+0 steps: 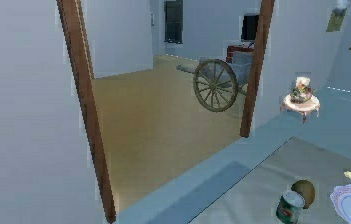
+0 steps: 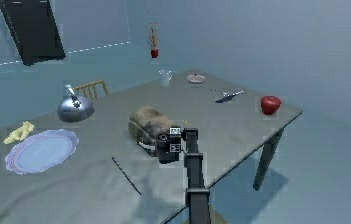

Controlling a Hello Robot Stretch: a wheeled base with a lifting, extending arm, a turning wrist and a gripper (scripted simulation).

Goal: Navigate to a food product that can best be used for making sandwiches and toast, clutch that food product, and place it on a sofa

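Observation:
A brownish loaf of bread (image 2: 148, 124) lies near the middle of the grey table (image 2: 253, 130) in the arm side view. The dark arm (image 2: 194, 185) rises from the bottom edge, and the gripper (image 2: 163, 146) sits right at the loaf's near side. With the loaf lying on the table at the gripper's far end, I cannot tell whether it holds anything.
The table also carries a metal kettle (image 2: 75, 105), a pale plate (image 2: 41, 150), a red apple (image 2: 271, 104), a knife (image 2: 228, 96) and a cup (image 2: 166, 76). Ahead, a brown-framed doorway (image 1: 85, 110) leads to a tan floor with a cart wheel (image 1: 215, 85). A tin can (image 1: 291, 206) stands on the table corner.

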